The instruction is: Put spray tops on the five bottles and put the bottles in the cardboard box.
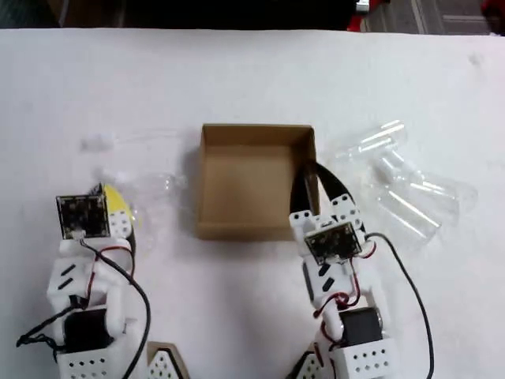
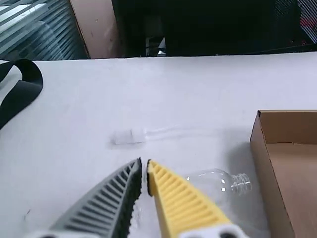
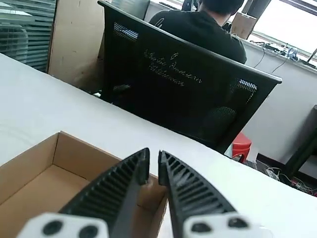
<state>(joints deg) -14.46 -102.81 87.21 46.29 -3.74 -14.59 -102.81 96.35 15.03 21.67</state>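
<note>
The empty cardboard box (image 1: 251, 180) sits mid-table. My right gripper (image 1: 309, 170) hangs over its right wall, black fingers shut on nothing; the right wrist view has the gripper (image 3: 153, 159) above the box (image 3: 44, 171). To the box's left, my left gripper (image 1: 110, 193) is low over the table, its grey and yellow fingers shut and empty. One clear bottle (image 1: 158, 186) lies without a top between it and the box, just beside the yellow finger (image 2: 183, 198) of my left gripper (image 2: 144, 167) as the bottle (image 2: 223, 182) appears in the left wrist view. A spray top (image 1: 99, 144) lies farther back.
Several clear bottles (image 1: 406, 185) lie in a heap right of the box. The spray top (image 2: 128, 137) has a thin tube trailing toward the box (image 2: 285, 148). A black strap (image 2: 22, 89) lies at the left. An office chair (image 3: 188, 94) stands beyond the table's far edge.
</note>
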